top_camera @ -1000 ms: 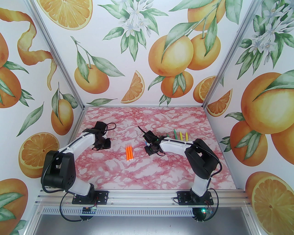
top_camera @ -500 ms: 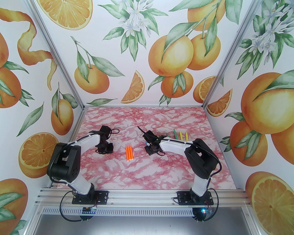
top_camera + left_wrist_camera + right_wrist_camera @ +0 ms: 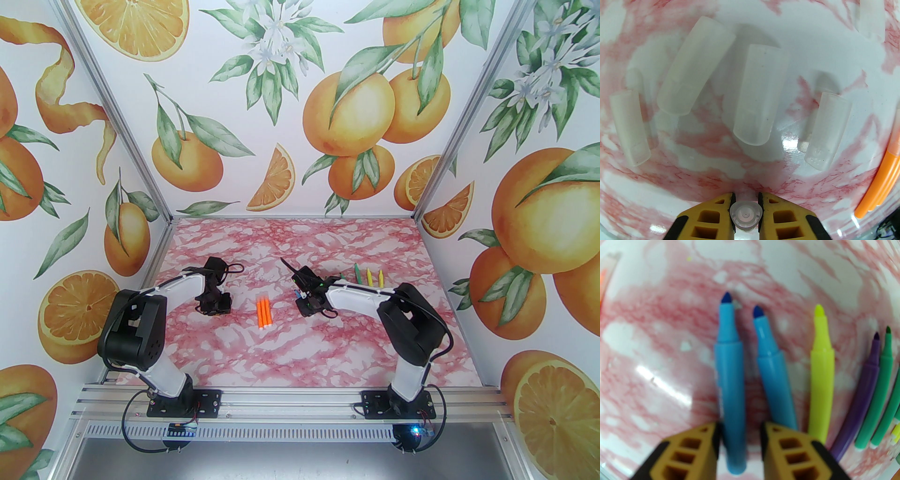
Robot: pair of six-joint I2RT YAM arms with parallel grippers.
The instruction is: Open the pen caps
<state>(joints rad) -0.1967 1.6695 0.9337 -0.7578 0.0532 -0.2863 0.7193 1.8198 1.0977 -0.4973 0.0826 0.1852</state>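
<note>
My left gripper [image 3: 745, 199] is shut on a translucent pen cap [image 3: 745, 215], seen end-on just above the marbled table. Several more clear pen caps [image 3: 760, 93] lie loose on the table beyond it. In the right wrist view my right gripper [image 3: 740, 427] stands open astride an uncapped blue pen [image 3: 730, 371], with a gap on the pen's right side. A second uncapped blue pen [image 3: 774, 371], a yellow pen [image 3: 821, 371], a purple pen [image 3: 864, 385] and green pens [image 3: 879, 390] lie beside it, tips bare.
Three orange pens [image 3: 264, 313] lie side by side at the table's middle, between the left gripper [image 3: 213, 307] and the right gripper [image 3: 302, 297]. Green and yellow pens [image 3: 369, 276] lie behind the right forearm. Patterned walls close in the table [image 3: 290, 356].
The left arm swung right, toward the orange pens, then settled. The right gripper's jaws spread apart around the blue pen.
</note>
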